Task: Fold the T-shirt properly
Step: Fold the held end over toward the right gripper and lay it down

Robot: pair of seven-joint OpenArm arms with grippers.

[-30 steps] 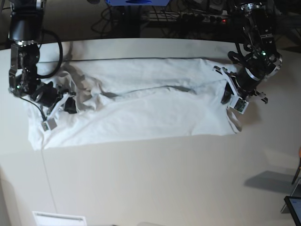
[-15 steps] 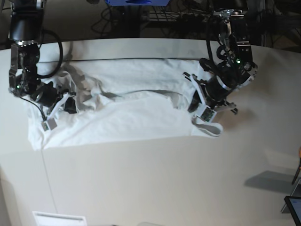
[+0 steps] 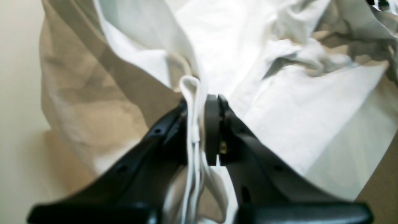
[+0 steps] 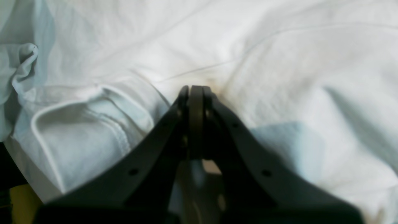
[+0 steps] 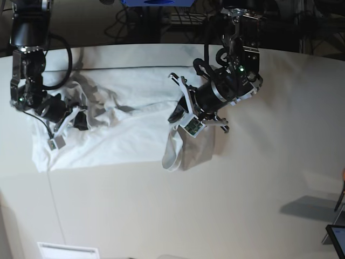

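Left pincer (image 3: 202,124) pinches T-shirt (image 5: 135,135) hem aloft (arm mid-table)

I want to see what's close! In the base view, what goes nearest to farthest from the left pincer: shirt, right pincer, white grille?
1. Shirt: pinched in the left pincer, mid-table.
2. Right pincer: picture's left, over the shirt's far end.
3. White grille: bottom-left corner.
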